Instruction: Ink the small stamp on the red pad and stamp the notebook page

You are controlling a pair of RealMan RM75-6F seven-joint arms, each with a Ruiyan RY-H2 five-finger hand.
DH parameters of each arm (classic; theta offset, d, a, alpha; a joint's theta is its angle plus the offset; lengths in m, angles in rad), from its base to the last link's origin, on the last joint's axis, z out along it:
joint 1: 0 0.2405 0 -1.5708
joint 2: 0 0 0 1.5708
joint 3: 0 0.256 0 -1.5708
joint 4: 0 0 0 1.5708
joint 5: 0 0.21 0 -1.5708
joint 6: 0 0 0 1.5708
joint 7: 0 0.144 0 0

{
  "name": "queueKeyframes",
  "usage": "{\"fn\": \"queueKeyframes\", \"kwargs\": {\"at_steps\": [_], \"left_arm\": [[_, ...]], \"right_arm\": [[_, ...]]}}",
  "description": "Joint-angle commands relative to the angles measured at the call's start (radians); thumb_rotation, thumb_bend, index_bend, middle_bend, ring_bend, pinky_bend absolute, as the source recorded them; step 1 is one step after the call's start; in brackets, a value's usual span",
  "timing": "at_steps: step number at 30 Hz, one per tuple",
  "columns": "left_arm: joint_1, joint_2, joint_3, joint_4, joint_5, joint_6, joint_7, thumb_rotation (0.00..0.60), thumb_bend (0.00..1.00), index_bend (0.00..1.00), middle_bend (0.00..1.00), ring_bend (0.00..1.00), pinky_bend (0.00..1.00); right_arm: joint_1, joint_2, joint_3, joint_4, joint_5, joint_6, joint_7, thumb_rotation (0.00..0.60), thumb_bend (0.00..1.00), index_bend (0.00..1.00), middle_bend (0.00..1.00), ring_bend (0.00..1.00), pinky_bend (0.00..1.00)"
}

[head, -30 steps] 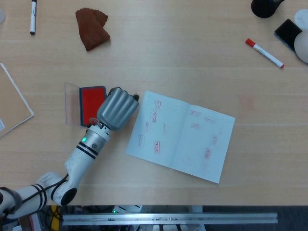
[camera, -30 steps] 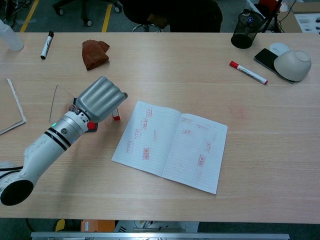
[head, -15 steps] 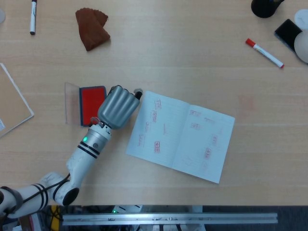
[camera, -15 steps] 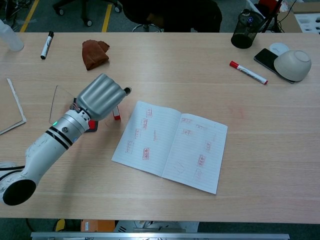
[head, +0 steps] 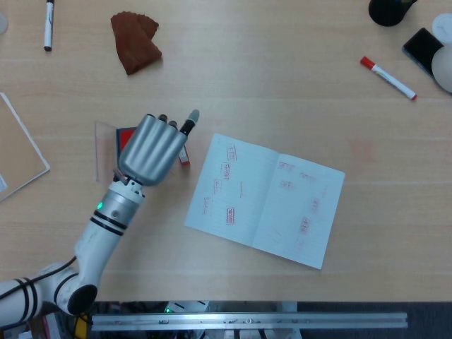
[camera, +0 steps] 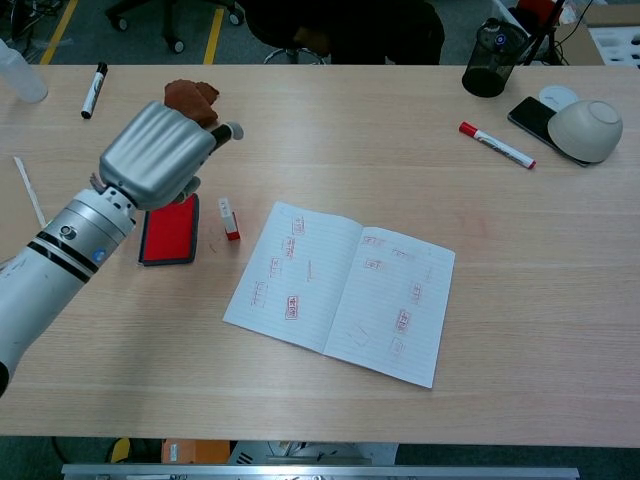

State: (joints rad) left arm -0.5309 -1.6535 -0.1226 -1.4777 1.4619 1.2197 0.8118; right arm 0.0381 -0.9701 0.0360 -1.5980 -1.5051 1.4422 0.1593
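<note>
Stamp dropped, left hand (camera: 160,150) lifted.
Our fingers (head: 189,120) are spread, holding nothing; stamp (camera: 230,219) stands between pad (camera: 168,229) and notebook (camera: 340,290). We judge the stamping done.

bright even overhead light — soft faint shadows, no glare, both views sharp, slight edge distortion

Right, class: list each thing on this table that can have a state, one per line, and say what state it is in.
small stamp: upright on the table, not held
red pad: lid open, ink exposed
notebook: open flat, pages already stamped
left hand: raised above the pad, holding nothing
red marker: capped, lying flat
black marker: capped, lying flat
bowl: upside down
</note>
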Motion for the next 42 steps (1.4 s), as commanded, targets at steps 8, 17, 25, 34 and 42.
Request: {"fn": "queueKeyframes", "kwargs": {"at_steps": [8, 17, 25, 34, 42], "left_arm": [[0.114, 0.223, 0.004, -0.173, -0.075, 0.083, -0.197, 0.600, 0.26, 0.24, 0.58, 0.56, 0.89], [0.224, 0.310, 0.068, -0.139, -0.018, 0.204, -0.355, 0.600, 0.26, 0.28, 0.57, 0.56, 0.86], [0.317, 0.382, 0.105, -0.121, -0.013, 0.286, -0.435, 0.600, 0.26, 0.32, 0.57, 0.56, 0.85], [0.401, 0.442, 0.137, -0.125, 0.000, 0.349, -0.505, 0.600, 0.26, 0.36, 0.57, 0.56, 0.85], [0.449, 0.449, 0.151, -0.127, 0.010, 0.377, -0.517, 0.600, 0.26, 0.38, 0.57, 0.57, 0.85]], "right_arm": [[0.024, -0.009, 0.001, -0.011, 0.008, -0.038, -0.024, 0.600, 0.30, 0.11, 0.19, 0.09, 0.15], [0.055, -0.027, -0.002, -0.014, -0.015, -0.069, -0.042, 0.600, 0.30, 0.11, 0.20, 0.09, 0.15], [0.082, -0.040, 0.000, -0.015, -0.059, -0.066, -0.058, 0.600, 0.30, 0.11, 0.23, 0.09, 0.15], [0.108, -0.054, -0.006, 0.001, -0.105, -0.063, -0.053, 0.600, 0.27, 0.12, 0.25, 0.09, 0.15], [0.108, -0.070, -0.019, 0.004, -0.128, -0.044, -0.062, 0.600, 0.27, 0.13, 0.26, 0.10, 0.15]]}}
